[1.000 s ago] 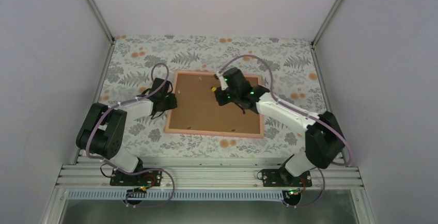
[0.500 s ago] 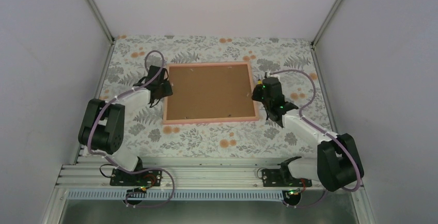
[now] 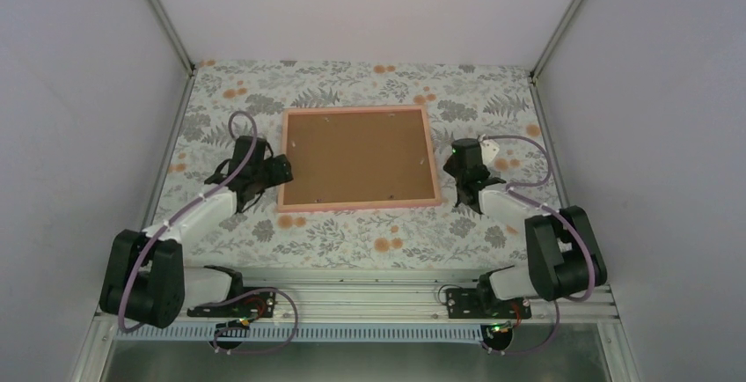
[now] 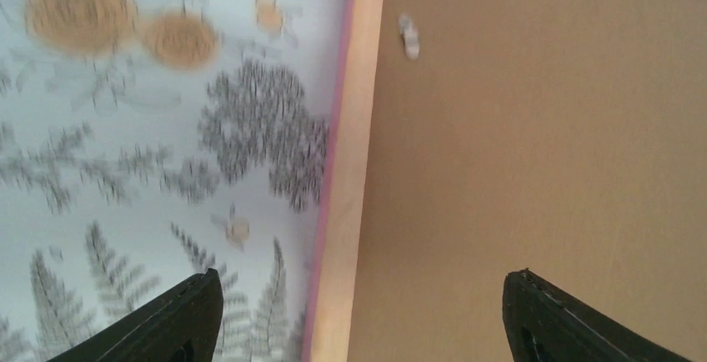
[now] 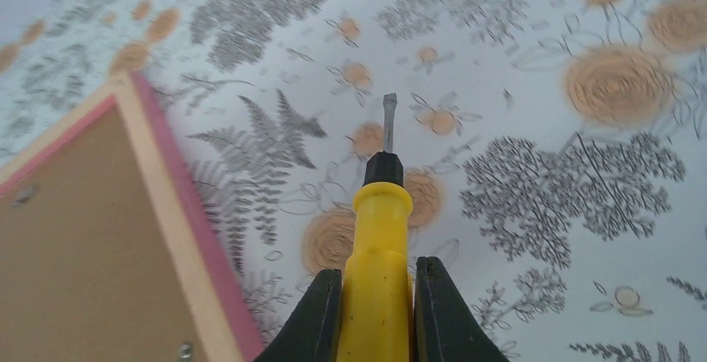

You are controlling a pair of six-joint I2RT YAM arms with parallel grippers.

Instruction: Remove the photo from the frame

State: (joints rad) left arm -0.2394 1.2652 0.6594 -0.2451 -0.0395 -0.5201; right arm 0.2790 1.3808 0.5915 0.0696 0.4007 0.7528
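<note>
The pink frame point(image 3: 359, 207) lies face down on the floral cloth, its brown backing panel point(image 3: 356, 155) facing up. The photo is hidden under that panel. My left gripper point(image 3: 280, 171) is open at the frame's left side. In the left wrist view its fingers point(image 4: 196, 316) straddle the frame's rail point(image 4: 354, 170), one over the cloth and one over the backing point(image 4: 534, 128), gripping nothing. My right gripper point(image 3: 464, 169) hovers just right of the frame, shut on a yellow-handled screwdriver point(image 5: 379, 237) whose blade points over the cloth, away from the frame point(image 5: 179, 212).
Small metal tabs point(image 4: 408, 35) hold the backing at its edges, and a screw point(image 5: 182, 349) shows near the frame's corner. White walls with aluminium posts point(image 3: 163, 17) enclose the table. The arms' mounting rail point(image 3: 352, 298) runs along the near edge.
The left gripper has opened and its arm rose a little. The frame shifted back-left and turned slightly. The right arm left the backing and moved right of the frame.
</note>
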